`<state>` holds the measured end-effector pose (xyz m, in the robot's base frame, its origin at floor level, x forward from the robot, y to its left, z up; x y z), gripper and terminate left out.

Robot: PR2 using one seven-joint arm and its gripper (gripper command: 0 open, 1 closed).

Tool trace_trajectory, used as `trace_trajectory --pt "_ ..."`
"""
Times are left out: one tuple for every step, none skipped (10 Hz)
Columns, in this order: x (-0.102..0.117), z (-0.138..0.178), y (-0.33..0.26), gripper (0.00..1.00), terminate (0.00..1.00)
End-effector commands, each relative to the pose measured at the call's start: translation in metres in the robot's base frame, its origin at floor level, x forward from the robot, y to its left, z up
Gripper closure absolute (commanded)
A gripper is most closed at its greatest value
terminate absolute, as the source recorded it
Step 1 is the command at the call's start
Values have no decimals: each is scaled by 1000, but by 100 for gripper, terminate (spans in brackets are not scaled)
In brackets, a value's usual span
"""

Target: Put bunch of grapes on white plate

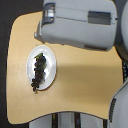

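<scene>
Looming over the top of the exterior view, the arm (80,22) is a big pale grey block, closest to the camera and hiding the far edge of the table. Its gripper cannot be made out here, so whether the pincer is released or clenched I cannot tell.

Toward the view's left, the plate (50,64) sits on the table (85,75), a white oval with a raised rim, lying just below the lower left corner of the arm's grey bulk. The grapes (39,71) lie on the plate, a dark cluster running lengthwise along its left half, with a trace of green near the upper, wider end. The lower tip of the cluster reaches the plate's bottom rim and may hang slightly over it; the picture is too blurred to be sure.

Right of the plate, the light wood tabletop stretches bare to its rounded right edge. Beyond that edge, at the view's lower right, more grey robot casing (117,107) shows, and dark floor frames the table on the left.
</scene>
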<state>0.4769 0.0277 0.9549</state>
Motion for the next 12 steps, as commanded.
trace_trajectory --pt "4 19 -155 0 0" --pt "12 19 -186 0 0" --pt "17 18 -198 0 0" --pt "24 17 -215 0 0" --pt "32 15 -232 0 0" --pt "38 12 -256 0 0" --pt "39 11 -267 0 0" --pt "40 9 -284 0 0" --pt "43 7 -295 0 0" --pt "48 5 -304 0 0" --pt "49 4 -311 0 0" --pt "48 1 -318 0 100"
